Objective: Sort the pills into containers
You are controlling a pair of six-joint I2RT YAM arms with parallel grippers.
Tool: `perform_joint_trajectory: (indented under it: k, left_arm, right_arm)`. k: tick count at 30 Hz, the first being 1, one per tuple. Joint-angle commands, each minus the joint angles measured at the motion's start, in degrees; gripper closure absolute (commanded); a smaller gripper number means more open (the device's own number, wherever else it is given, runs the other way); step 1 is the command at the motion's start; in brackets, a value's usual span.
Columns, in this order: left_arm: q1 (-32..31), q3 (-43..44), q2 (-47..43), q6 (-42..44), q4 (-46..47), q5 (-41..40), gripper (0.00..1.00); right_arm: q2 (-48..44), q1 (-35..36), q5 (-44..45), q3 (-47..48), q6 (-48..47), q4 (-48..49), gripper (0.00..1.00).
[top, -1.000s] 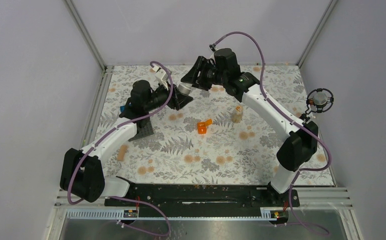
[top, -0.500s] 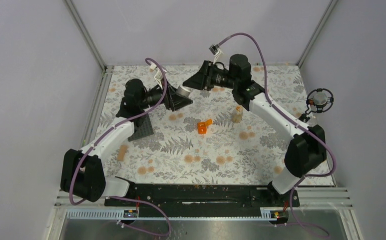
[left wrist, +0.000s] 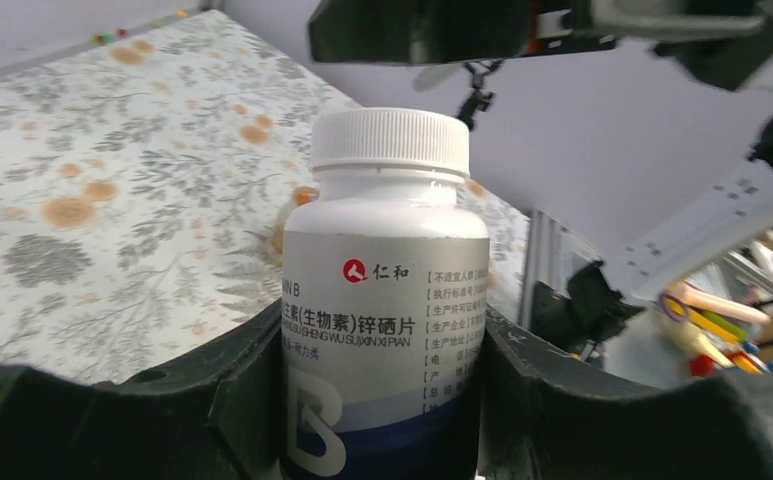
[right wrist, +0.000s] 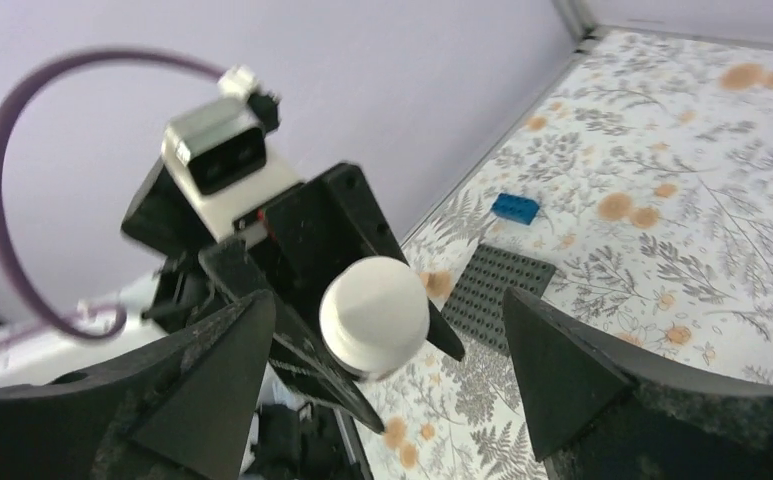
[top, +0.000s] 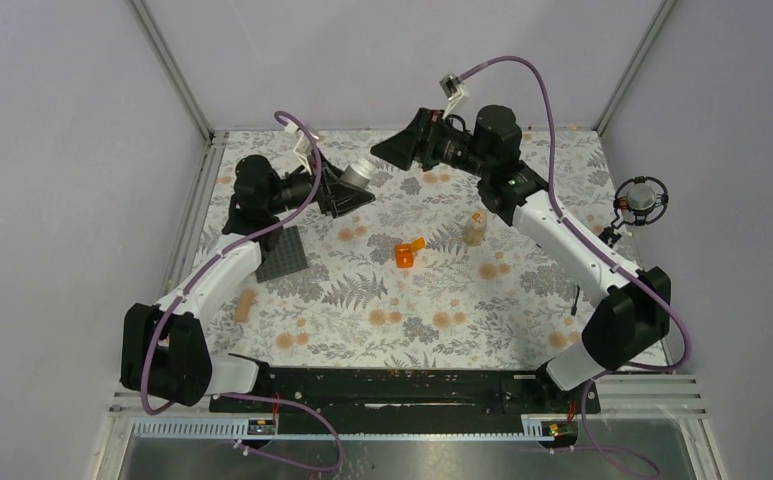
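White plastic under a grey and dark-blue printed label, the little bottle (left wrist: 382, 260) is clamped at its lower body between the two fingers of the left pincer (left wrist: 382, 350). It is held up off the floral worktop (top: 362, 300) over the far left part, and its cap (right wrist: 374, 312) is on and points toward the right arm. The right pincer (top: 387, 160) hangs near that cap with its fingers spread wide and gripping nothing; in its own wrist view the cap shows in the gap between them, touching neither. Down on the worktop, near the middle, the orange box (top: 405, 253) sits with its hinged lid raised. The tan bottle (top: 474, 230) stands upright to the right of it, apart from it. A dark grey studded plate (top: 282, 253) lies flat under the left arm, with a blue brick (right wrist: 515, 207) near it
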Motion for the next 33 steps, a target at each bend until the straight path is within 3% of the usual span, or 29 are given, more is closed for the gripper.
perform_joint_trajectory:
  k: [1, 3, 11, 22, 30, 33]
  left_arm:
    - [0.1, 1.7, -2.3, 8.7, -4.6, -11.4, 1.00]
    - [0.1, 2.6, -2.0, 10.4, -6.6, -12.8, 1.00]
    - [-0.3, 3.4, -1.3, 10.9, -6.6, -14.6, 1.00]
    - [-0.8, 3.8, -1.1, 11.8, -8.2, -15.0, 1.00]
    - [-1.1, 4.5, -0.3, 9.3, -7.5, -15.6, 1.00]
    - [-1.1, 4.3, -0.2, 9.2, -7.3, -15.8, 1.00]
  right_arm:
    - [1.0, 3.3, 17.5, 9.3, 2.3, -15.1, 0.10]
    - [3.4, 3.8, 19.3, 13.3, 4.5, -23.2, 0.11]
    - [9.7, 5.8, 18.8, 20.6, 10.3, -30.3, 0.18]
    - [14.2, 6.5, 15.0, 24.3, 12.0, -28.8, 0.28]
    - [14.4, 6.5, 7.5, 23.9, 11.1, -24.3, 0.66]
    - [13.3, 6.5, 4.3, 23.2, 7.1, -23.2, 0.92]
